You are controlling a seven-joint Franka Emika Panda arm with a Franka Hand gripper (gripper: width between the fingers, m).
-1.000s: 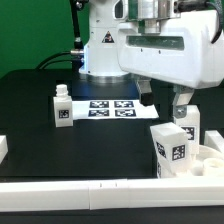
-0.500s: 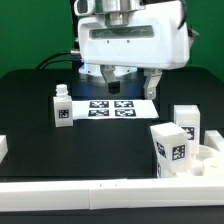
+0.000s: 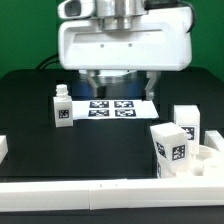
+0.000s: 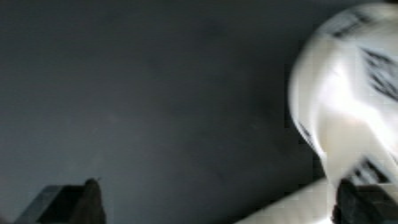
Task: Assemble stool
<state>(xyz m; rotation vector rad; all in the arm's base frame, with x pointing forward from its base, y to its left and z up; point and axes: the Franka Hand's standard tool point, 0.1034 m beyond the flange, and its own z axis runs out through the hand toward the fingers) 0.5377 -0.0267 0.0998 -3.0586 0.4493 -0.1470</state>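
One white stool leg (image 3: 62,105) with a square tag stands upright on the black table toward the exterior view's left. Two more tagged legs (image 3: 172,148) (image 3: 186,122) stand at the exterior view's right, beside the round seat (image 3: 211,156). My gripper (image 3: 120,84) hangs in front of the marker board (image 3: 112,106), well above the table. Its big white body fills the top of the exterior view. In the wrist view the gripper (image 4: 217,205) is open, with only dark table between the fingertips (image 4: 71,205). A blurred white patch with dark marks (image 4: 347,90) lies under one side.
A long white border bar (image 3: 100,190) runs along the table's front edge. Another white bar end (image 3: 4,148) shows at the exterior view's left. The robot base stands behind the marker board.
The gripper has swung from beside the legs at the exterior view's right to in front of the marker board and looms larger. It stays open and empty. No part has moved.
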